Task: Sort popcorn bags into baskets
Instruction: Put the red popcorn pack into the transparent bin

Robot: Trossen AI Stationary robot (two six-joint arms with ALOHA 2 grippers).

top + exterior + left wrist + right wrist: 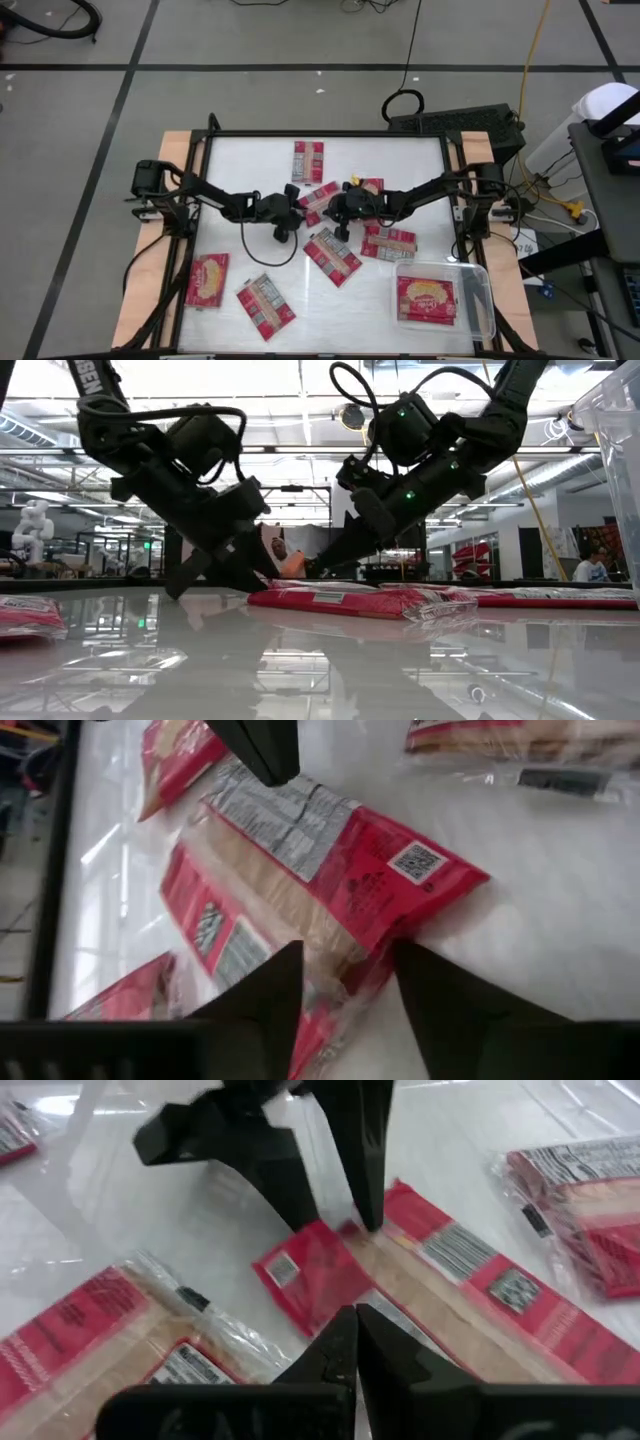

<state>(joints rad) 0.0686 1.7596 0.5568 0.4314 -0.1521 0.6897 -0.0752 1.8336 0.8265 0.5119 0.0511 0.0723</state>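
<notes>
A: Where's the L gripper [303,203]?

B: Mid table [240,150], at the near end of one red popcorn bag [322,197]. Its fingers [262,995] sit on each side of that bag's end edge, partly closed on it. The bag lies a bit tilted, print side up.

A: And the R gripper [331,207]?

B: Right by it, over the same bag from the other side. Fingers pressed together, nothing between them, tips a little above the bag. The 2 grippers almost touch, so there's v. little room betw. them.

A: Other bags?

B: One up near the far edge [308,161]. One by the R arm [372,186]. Two just past the grippers toward the front [332,256], [388,241]. Two more at the front L corner [208,279], [265,302], close to the table's edge.

A: The basket?

B: Clear bin [482,296] at the front R corner, near the edge. One bag [426,299] lies flat in it, pic side up. Room for more next to it.

A: Open space?

B: Far L part of the table is bare, lots of room there. Bare strip too betw. the middle bags and the bin.
</notes>
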